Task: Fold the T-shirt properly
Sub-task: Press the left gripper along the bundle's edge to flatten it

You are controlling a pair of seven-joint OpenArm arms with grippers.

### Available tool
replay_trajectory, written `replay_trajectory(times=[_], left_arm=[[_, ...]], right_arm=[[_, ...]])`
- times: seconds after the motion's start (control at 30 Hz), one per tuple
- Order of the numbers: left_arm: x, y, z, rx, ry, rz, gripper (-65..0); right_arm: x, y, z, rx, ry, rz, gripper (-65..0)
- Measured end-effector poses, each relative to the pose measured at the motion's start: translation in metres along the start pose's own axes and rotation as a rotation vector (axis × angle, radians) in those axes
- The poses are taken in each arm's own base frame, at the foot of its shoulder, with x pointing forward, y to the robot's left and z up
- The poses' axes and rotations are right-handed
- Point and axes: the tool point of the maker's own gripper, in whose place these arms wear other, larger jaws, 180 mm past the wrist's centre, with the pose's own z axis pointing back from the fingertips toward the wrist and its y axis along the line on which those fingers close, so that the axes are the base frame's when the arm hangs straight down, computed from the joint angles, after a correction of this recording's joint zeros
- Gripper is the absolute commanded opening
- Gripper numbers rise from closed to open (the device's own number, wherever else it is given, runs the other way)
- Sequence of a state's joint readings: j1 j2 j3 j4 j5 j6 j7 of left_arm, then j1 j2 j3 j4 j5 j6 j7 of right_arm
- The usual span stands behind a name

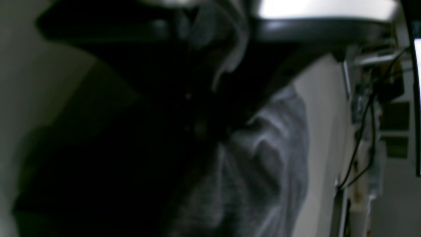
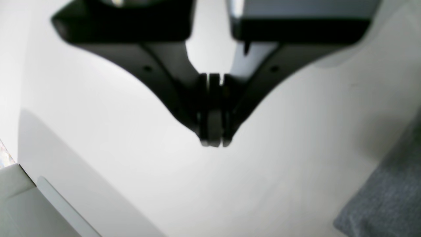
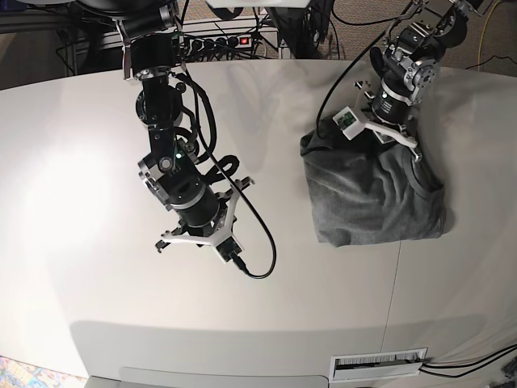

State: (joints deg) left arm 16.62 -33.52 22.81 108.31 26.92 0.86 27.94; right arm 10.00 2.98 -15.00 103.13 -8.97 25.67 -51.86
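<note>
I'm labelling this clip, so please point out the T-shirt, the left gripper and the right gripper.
T-shirt (image 3: 371, 198): base view, middle of the grey cloth.
Left gripper (image 3: 386, 133): base view, fingertips at the shirt's far edge.
Right gripper (image 2: 213, 140): right wrist view, tips of the closed fingers, over bare table.

My base camera looks straight down on the white matte table (image 3: 81, 162) from high above. Both wrist cameras sit close behind my fingers, blurred. All three views share the crumpled heather-grey cotton T-shirt (image 3: 371, 198).
</note>
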Motion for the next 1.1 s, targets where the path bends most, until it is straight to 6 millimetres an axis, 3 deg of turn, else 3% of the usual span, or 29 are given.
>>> replay_trajectory(times=[0.13, 0.37, 0.67, 0.87, 1.0, 1.1], left_arm=[[0.014, 0.016, 0.014, 0.064, -0.007, -0.023, -65.0], [0.048, 0.035, 0.056, 0.100, -0.099, -0.001, -65.0], [0.019, 0.022, 0.049, 0.049, -0.024, -0.037, -65.0], [-0.009, -0.008, 0.049, -0.052, 0.061, 0.010, -43.5], [-0.022, -0.032, 0.063, -0.111, 0.106, 0.015, -42.4], [-0.029, -0.037, 0.071, -0.102, 0.125, -0.038, -42.4]], right_arm=[[0.000, 0.000, 0.000, 0.000, 0.000, 0.000, -65.0], [0.000, 0.000, 0.000, 0.001, 0.000, 0.000, -65.0], [0.000, 0.000, 0.000, 0.000, -0.001, 0.000, -65.0], [0.004, 0.005, 0.000, 0.030, -0.019, -0.025, -65.0], [0.012, 0.018, 0.001, 0.105, -0.065, -0.089, -65.0], [0.016, 0.023, 0.002, 0.135, -0.083, -0.114, -65.0]])
